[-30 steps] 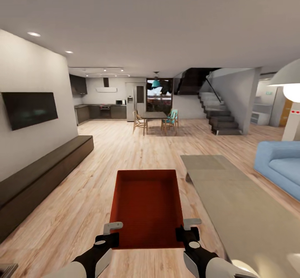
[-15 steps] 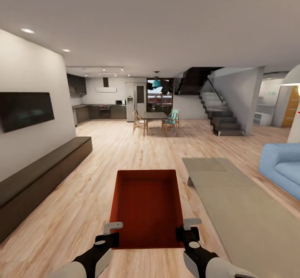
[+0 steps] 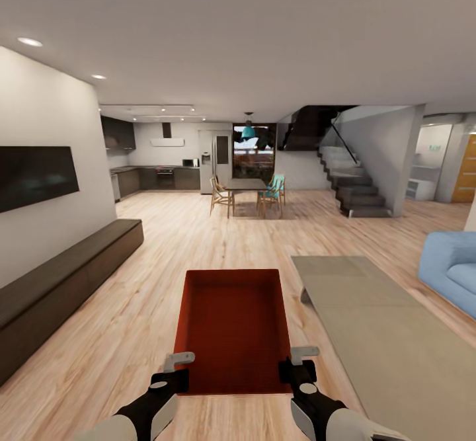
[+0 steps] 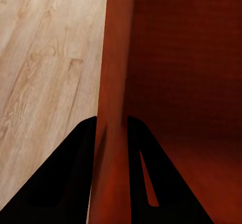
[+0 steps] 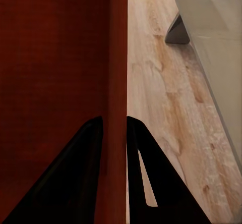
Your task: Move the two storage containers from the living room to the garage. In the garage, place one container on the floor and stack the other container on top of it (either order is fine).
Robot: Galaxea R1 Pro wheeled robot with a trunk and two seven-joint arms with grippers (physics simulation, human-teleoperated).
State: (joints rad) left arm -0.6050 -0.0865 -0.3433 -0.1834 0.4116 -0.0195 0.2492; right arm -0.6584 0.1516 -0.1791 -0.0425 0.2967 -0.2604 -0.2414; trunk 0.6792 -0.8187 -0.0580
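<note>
Head view is showing the left tool [image 3: 179, 360] and the right tool [image 3: 304, 356] low down, each one pinching a side wall of the red-orange open box with low plain walls [image 3: 233, 328]. Left wrist view is showing two black fingers [image 4: 70, 178] squeezing the thin left wall [image 4: 112, 108] between them. Right wrist view is showing the same grip, black fingers [image 5: 80, 173] on both sides of the right wall [image 5: 117, 82]. The box is hanging level in front of the robot, above the light wood plank floor [image 3: 132, 309], and it is looking empty, smooth and flat inside.

Compared with a second ago, the picture is spreading outward: the blue soft sofa [image 3: 453, 269] is sitting further to the right edge, and the white lamp is gone from view. The box is staying at the same spot between the arms. So the camera is moving forward, and I think the robot is carrying the box through the living room toward the garage.

Beside the box, a long flat grey tabletop [image 3: 370, 309] is stretching away. A dark low bench [image 3: 66, 282] is running along the white wall under a black screen [image 3: 33, 176]. Far off are wooden chairs [image 3: 221, 196], grey stairs [image 3: 354, 190] and a dark kitchen [image 3: 158, 176].
</note>
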